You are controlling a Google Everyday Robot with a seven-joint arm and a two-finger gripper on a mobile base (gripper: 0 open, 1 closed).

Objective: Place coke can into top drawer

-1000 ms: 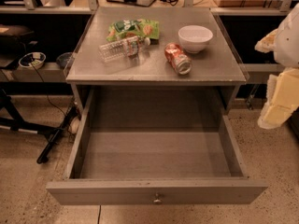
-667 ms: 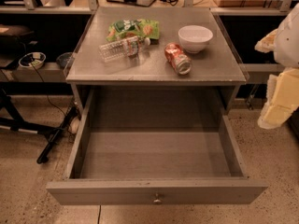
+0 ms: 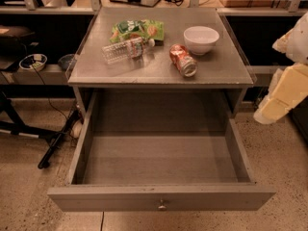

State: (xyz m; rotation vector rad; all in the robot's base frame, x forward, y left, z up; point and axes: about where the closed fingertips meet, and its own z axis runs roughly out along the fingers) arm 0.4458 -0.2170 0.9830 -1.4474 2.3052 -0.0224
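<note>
The claw [image 3: 281,97] sits half out of shot, right of the bench [image 3: 221,67], and is fully open. The can [image 3: 183,60] lies on its side on the bench, up and left of the claw, just beside the bowl [image 3: 201,38]. The drawer [image 3: 120,198] is pulled out, down-left of the claw. The bottle [image 3: 124,50] and bag [image 3: 137,30] are further left.

Speckled tan floor [image 3: 29,196] under warm light, a grey cabinet [image 3: 144,72] before dark shelving [image 3: 43,76] and black stand legs [image 3: 57,141].
</note>
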